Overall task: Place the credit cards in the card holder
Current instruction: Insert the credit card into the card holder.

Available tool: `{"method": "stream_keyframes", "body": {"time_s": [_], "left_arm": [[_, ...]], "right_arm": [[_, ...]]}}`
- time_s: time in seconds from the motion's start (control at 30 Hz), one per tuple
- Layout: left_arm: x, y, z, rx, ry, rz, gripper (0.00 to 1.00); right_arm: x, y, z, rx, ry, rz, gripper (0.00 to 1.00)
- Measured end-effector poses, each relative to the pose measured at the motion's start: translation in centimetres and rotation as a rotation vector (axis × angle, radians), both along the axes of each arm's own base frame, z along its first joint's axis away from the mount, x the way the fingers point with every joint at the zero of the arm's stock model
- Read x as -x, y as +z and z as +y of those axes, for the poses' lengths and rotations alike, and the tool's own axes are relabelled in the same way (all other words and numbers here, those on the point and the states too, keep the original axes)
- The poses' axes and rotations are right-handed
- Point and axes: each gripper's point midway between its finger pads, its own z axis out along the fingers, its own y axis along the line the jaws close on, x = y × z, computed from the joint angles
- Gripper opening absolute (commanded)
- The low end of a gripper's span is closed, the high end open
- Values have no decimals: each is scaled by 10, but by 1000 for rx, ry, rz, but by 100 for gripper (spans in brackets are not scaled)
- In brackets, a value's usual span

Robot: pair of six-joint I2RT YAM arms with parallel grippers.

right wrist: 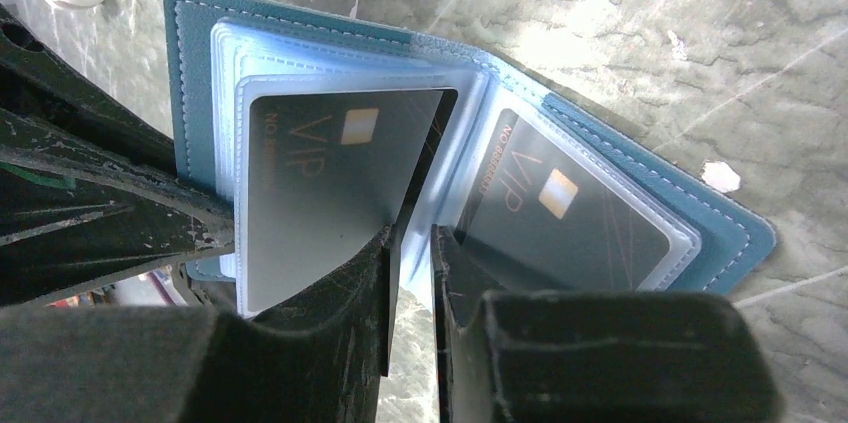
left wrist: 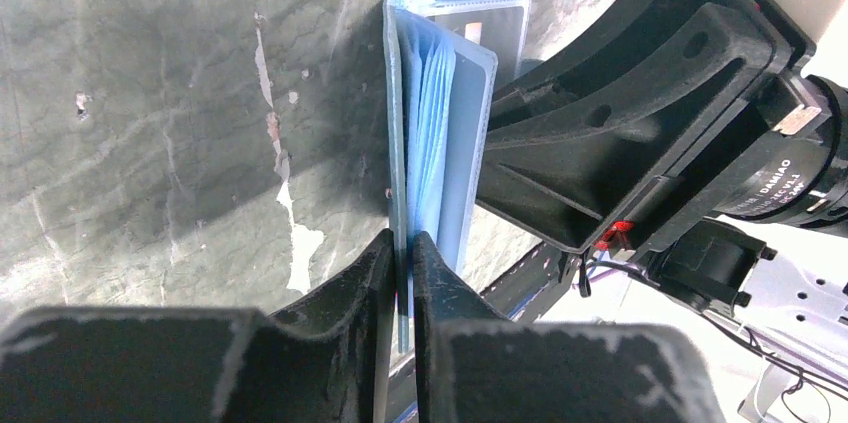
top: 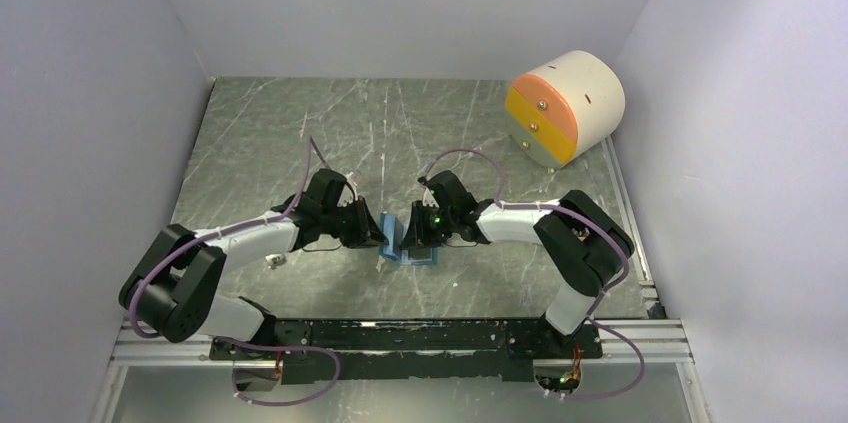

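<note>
Two robot arms meet at the middle of the marbled grey-green table (top: 300, 133) over the blue card holder (top: 392, 231), which lies spread open between them. The left gripper (left wrist: 402, 243) is pinched tight on the edge of one blue cover and holds that cover up on edge, its clear sleeves fanned out beside it. The other cover lies on the table, with a dark VIP card (right wrist: 570, 208) seated in its sleeve. A grey VIP card (right wrist: 330, 173) sits tilted in a sleeve of the raised stack, one corner reaching down towards the right gripper (right wrist: 412, 243). Its jaws stand narrowly apart around the sleeve edge; whether they pinch it cannot be told. A cream drum (top: 575, 103) with orange and yellow drawers stands well apart at the far right corner.
</note>
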Motion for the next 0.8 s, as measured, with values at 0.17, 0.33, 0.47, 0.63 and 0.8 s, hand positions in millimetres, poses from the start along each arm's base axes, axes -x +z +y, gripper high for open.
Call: {"method": "stream_keyframes", "body": {"time_s": [0.17,0.33,0.47,0.63,0.8], "left_arm": [[-1,0,0,-6,-1,7,20],[0,-2,0,-9,-2,13,21],[1,-5,0,-16,-3,23,9],[-1,-2,0,-40,-10,23,9],[-9,11,4,-103,-7,-1,9]], "right_arm": [[0,0,0,0,0,0,22],[0,0,0,0,0,-1,22],[0,0,0,0,0,-1,22],[0,1,-2,12,2,-1,24],[-1,19,-7,24,-3,-34,26]]}}
